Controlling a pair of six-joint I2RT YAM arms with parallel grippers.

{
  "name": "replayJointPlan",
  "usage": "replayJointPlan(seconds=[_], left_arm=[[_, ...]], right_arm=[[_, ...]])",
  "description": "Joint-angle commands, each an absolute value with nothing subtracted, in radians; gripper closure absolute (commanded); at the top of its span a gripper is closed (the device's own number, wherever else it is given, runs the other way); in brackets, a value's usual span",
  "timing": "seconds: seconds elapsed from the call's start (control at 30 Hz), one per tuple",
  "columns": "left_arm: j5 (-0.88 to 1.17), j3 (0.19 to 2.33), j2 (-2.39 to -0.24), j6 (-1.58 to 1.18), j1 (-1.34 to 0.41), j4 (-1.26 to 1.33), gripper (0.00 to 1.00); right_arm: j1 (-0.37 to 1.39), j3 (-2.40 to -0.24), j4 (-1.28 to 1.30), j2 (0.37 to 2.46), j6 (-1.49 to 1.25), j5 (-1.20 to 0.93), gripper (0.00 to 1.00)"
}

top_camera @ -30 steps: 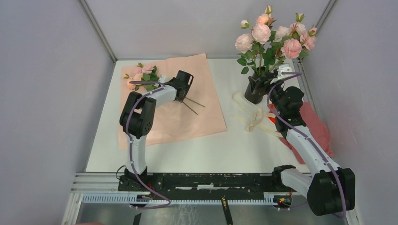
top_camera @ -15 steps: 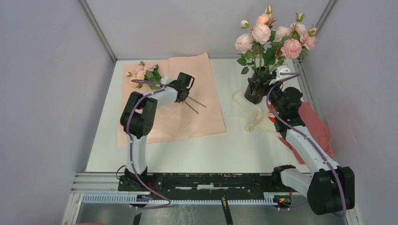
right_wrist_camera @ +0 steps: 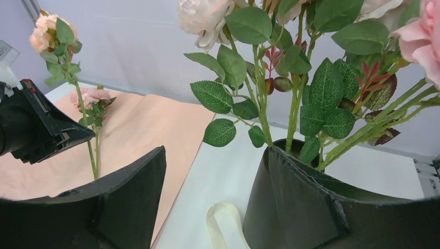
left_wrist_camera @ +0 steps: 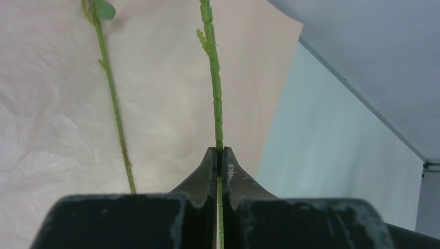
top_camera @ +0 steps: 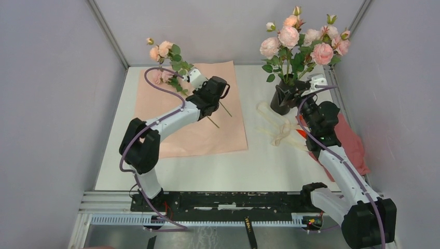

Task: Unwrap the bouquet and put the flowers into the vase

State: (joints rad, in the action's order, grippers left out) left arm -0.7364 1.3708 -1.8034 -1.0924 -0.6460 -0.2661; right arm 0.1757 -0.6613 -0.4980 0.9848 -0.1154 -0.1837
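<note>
Nearest, in the middle of the top view, the pink wrapping paper (top_camera: 207, 137) lies open and flat on the table (top_camera: 259, 166). The cream ribbon (top_camera: 280, 132) lies loose to its right, next to a darker pink-red cloth (top_camera: 353, 145). So the unwrapping looks done.

A bit farther, over the paper, the left claw (left_wrist_camera: 219, 155) is clamped together on one thin green stem (left_wrist_camera: 212, 78). Its rose (top_camera: 163, 51) stands up in the upper left of the frame, above the far edge of the paper. A second stem (left_wrist_camera: 114, 104) runs beside it, outside the jaws; whether it lies on the paper or hangs with the first one, I cannot tell.

At the right, the right claw (right_wrist_camera: 215, 171) has its jaws wide apart and holds nothing, just beside the black vase (top_camera: 283, 104). The vase stands at the far right of the table and already carries most of the flowers (top_camera: 303, 41).

I judge the task near its end: the held stem, and probably the second one, must go across into the vase.
</note>
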Motion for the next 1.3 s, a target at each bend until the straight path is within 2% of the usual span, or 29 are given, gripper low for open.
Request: replayJointPlan(seconds=[0.0, 0.13, 0.27, 0.4, 0.5, 0.8, 1.27], left_arm=[[-0.858, 1.308, -1.724, -0.836, -0.669, -0.091, 0.98], [-0.789, 1.127, -1.643, -0.653, -0.678, 0.192, 0.98], [-0.635, 0.936, -1.591, -0.496, -0.678, 0.473, 0.98], [-0.572, 0.774, -1.528, -0.405, -0.685, 0.686, 0.98], [-0.595, 0.713, -1.485, -0.333, -0.709, 0.744, 0.98], [-0.493, 0.605, -1.414, -0.135, -0.767, 0.962, 0.98], [-0.52, 0.667, -1.477, -0.032, -0.835, 0.966, 0.98]], right_arm=[[0.191, -0.689, -0.509, 0.954, -0.127, -0.208, 0.22], [0.268, -0.735, -0.462, 0.974, -0.104, -0.207, 0.22], [0.401, -0.9, -0.281, 1.063, -0.014, -0.09, 0.22], [0.453, -0.971, -0.271, 1.132, -0.017, -0.108, 0.22], [0.489, -1.022, -0.257, 1.199, -0.018, -0.127, 0.22], [0.556, -1.216, -0.21, 1.469, -0.061, -0.179, 0.21], [0.603, -1.311, -0.272, 1.565, -0.136, -0.283, 0.21]])
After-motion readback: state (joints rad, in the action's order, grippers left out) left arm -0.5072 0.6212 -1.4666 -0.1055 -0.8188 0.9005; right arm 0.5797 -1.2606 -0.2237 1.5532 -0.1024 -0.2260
